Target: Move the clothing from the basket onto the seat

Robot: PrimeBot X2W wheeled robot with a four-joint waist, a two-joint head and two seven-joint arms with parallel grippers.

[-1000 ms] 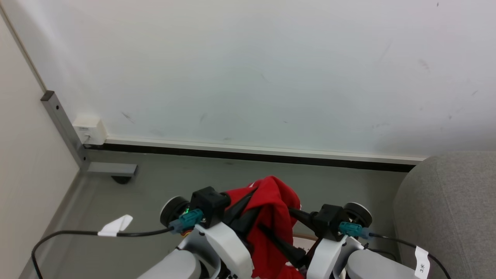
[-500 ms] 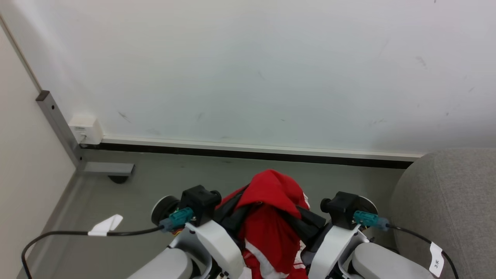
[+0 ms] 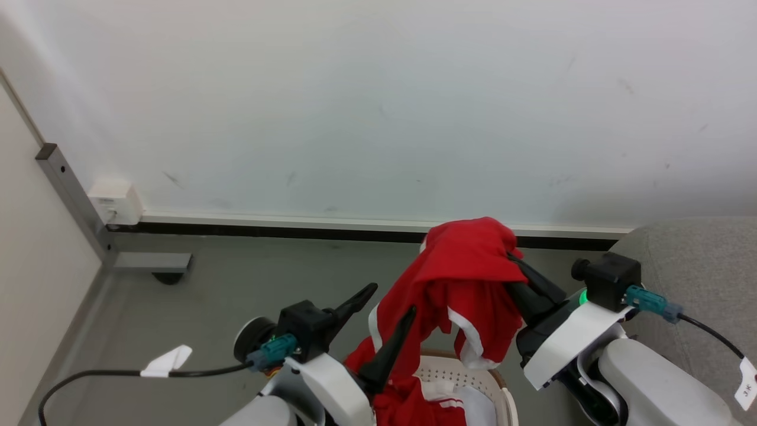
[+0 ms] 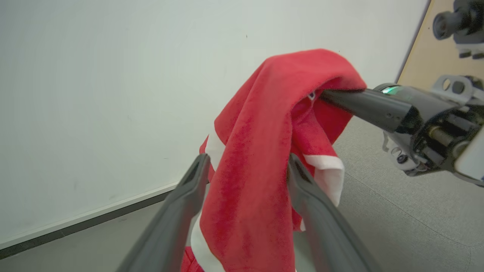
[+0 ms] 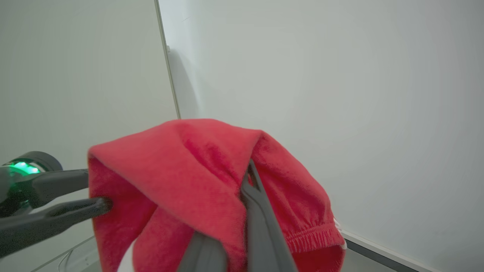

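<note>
The red clothing (image 3: pixel 467 266) with white trim hangs in the air in front of the wall, its lower end trailing down into the cream basket (image 3: pixel 455 374) at the bottom of the head view. My right gripper (image 3: pixel 513 260) is shut on its top fold, and its closed fingers (image 5: pixel 249 189) are wrapped in the clothing (image 5: pixel 181 158). My left gripper (image 3: pixel 392 297) is open. The clothing (image 4: pixel 264 124) drapes down between its spread fingers (image 4: pixel 196 181). The grey seat (image 3: pixel 698 260) stands at the right, close behind my right arm.
A white wall with a dark baseboard runs across ahead. At the left are a white socket box (image 3: pixel 115 201) and a grey metal post foot (image 3: pixel 148 261). A black cable with a white tag (image 3: pixel 168 361) trails from my left wrist. White cloth (image 3: pixel 473 408) lies in the basket.
My right gripper shut on the clothing and carried it up and to the right. My left gripper, shut on it before, has opened. The head camera has shifted a little.
</note>
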